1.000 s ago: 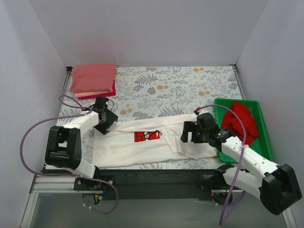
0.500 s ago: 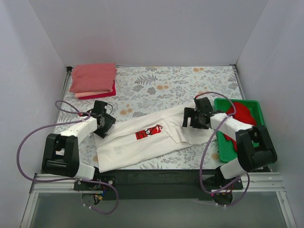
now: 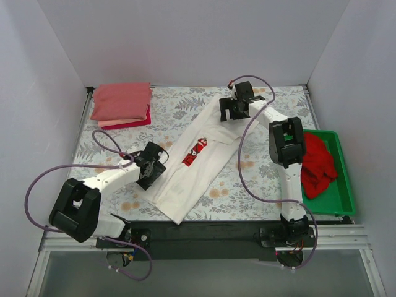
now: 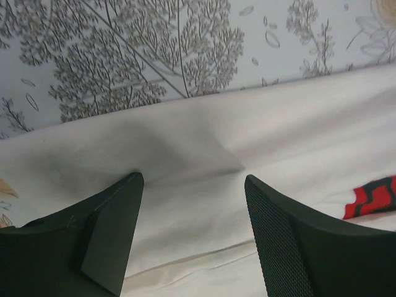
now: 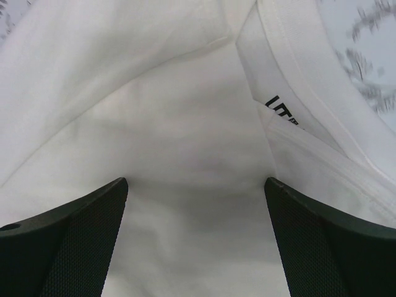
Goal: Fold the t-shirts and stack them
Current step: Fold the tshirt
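The white t-shirt (image 3: 197,166) with a red chest print (image 3: 196,151) lies stretched diagonally on the floral cover, from the near middle to the far middle. My left gripper (image 3: 150,172) is at its left edge. In the left wrist view this gripper (image 4: 192,179) stands open, with flat white cloth (image 4: 204,142) under its fingers. My right gripper (image 3: 236,109) rests on the shirt's far end. Seen from the right wrist, it (image 5: 195,182) is wide open over the cloth beside the neck label (image 5: 281,111). A red t-shirt (image 3: 316,164) lies bunched in the tray. Folded pink and crimson t-shirts (image 3: 120,103) are stacked far left.
The green plastic tray (image 3: 344,198) stands at the right edge of the table. White walls close in the left, back and right sides. The right arm reaches far forward across the floral cover (image 3: 179,111). Purple cables loop beside both arms.
The right arm swung from the near right to the far middle and took the shirt's collar end along. The shirt turned from lying across the front to a diagonal. The left gripper shifted right and nearer.
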Robot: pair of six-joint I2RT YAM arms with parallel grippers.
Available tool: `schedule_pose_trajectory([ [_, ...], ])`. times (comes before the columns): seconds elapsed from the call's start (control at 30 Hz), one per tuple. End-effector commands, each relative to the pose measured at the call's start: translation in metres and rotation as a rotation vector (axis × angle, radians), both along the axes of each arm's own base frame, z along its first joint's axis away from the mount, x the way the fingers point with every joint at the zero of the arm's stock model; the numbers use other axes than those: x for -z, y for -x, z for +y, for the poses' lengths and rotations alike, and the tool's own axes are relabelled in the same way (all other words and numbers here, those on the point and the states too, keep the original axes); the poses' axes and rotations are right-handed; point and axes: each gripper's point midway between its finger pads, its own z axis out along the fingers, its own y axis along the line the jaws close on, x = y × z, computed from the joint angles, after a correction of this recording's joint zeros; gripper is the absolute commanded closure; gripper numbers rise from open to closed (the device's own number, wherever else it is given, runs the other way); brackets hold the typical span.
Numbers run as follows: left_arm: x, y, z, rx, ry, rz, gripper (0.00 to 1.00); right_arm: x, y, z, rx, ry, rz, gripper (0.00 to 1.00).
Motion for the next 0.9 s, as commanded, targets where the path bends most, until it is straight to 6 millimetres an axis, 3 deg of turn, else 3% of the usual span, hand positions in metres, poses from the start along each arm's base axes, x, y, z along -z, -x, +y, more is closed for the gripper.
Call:
schedule_pose_trajectory([
  [0.0, 0.026, 0.080, 0.020, 0.012, -0.149, 0.251, 0.34, 0.051, 0.006, 0.009, -0.137, 0.039, 0.142, 0.02],
  [0.03, 0.029, 0.092, 0.007, 0.075, -0.128, 0.272, 0.34, 0.033, -0.014, 0.021, -0.179, 0.020, 0.077, 0.02],
  [0.07, 0.032, 0.097, -0.001, 0.096, -0.106, 0.276, 0.34, 0.046, -0.017, 0.027, -0.195, 0.021, 0.085, 0.02],
  [0.1, 0.036, 0.104, -0.008, 0.142, -0.088, 0.288, 0.34, 0.045, -0.020, 0.039, -0.220, 0.021, 0.068, 0.02],
  [0.23, 0.045, 0.138, -0.053, 0.336, 0.010, 0.351, 0.34, 0.026, -0.048, 0.076, -0.304, 0.037, -0.088, 0.02],
  [0.33, 0.036, 0.142, -0.077, 0.453, 0.004, 0.313, 0.34, 0.007, -0.060, 0.103, -0.372, -0.018, -0.213, 0.02],
  [0.47, 0.001, 0.131, -0.123, 0.637, 0.024, 0.176, 0.32, -0.026, -0.085, 0.109, -0.389, -0.009, -0.363, 0.02],
  [0.53, -0.008, 0.132, -0.135, 0.714, 0.027, 0.135, 0.31, -0.053, -0.095, 0.112, -0.387, -0.009, -0.442, 0.02],
  [0.57, -0.014, 0.130, -0.139, 0.727, 0.034, 0.114, 0.31, -0.075, -0.097, 0.113, -0.390, -0.019, -0.482, 0.02],
  [0.67, -0.032, 0.117, -0.140, 0.736, 0.008, 0.051, 0.30, -0.135, -0.086, 0.119, -0.438, -0.058, -0.564, 0.02],
  [0.73, -0.049, 0.107, -0.138, 0.712, 0.000, -0.016, 0.27, -0.149, -0.073, 0.116, -0.436, -0.071, -0.554, 0.02],
  [0.77, -0.052, 0.107, -0.131, 0.683, -0.013, -0.018, 0.24, -0.179, -0.063, 0.112, -0.428, -0.083, -0.582, 0.02],
  [0.87, -0.060, 0.106, -0.111, 0.595, -0.046, -0.037, 0.13, -0.199, -0.026, 0.103, -0.402, -0.130, -0.517, 0.02],
])
